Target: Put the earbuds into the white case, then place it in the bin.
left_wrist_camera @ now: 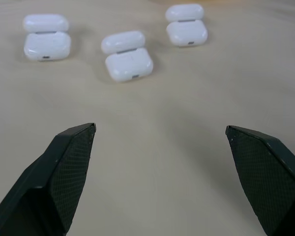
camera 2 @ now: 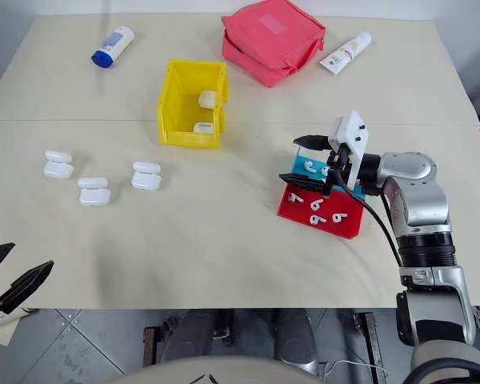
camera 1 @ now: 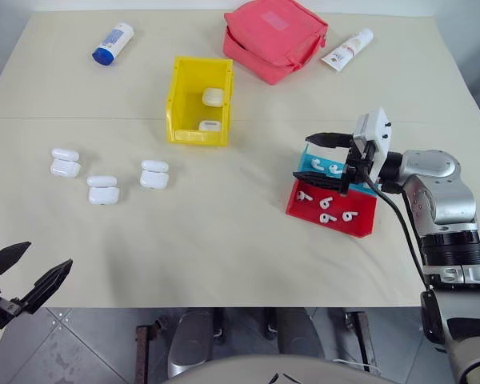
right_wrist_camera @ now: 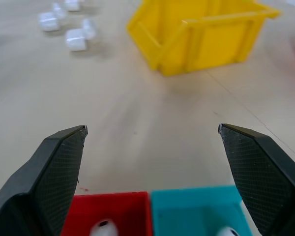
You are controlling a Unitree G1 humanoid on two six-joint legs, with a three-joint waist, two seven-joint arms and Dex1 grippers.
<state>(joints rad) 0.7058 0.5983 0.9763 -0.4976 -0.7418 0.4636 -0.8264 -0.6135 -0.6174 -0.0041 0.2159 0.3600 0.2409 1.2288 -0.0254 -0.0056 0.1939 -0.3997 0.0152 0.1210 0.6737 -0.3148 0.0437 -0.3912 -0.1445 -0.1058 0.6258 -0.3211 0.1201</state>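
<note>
Three white cases (camera 1: 103, 190) lie with lids open on the left of the table, seen closer in the left wrist view as white cases (left_wrist_camera: 128, 56). Two more cases (camera 1: 214, 97) sit inside the yellow bin (camera 1: 179, 100). Several earbuds (camera 1: 326, 203) lie in a red tray (camera 1: 360, 226), and others (camera 1: 317, 166) in a blue tray (camera 1: 308, 158) behind it. My right gripper (camera 1: 302, 157) hovers open over these trays, holding nothing. My left gripper (camera 1: 49, 253) is open and empty near the table's front left edge, short of the cases.
A red fabric pouch (camera 1: 274, 36) sits at the back centre, a white tube (camera 1: 348, 50) to its right and a white-and-blue bottle (camera 1: 113, 42) at the back left. The right wrist view looks over the trays toward the bin (right_wrist_camera: 201, 34).
</note>
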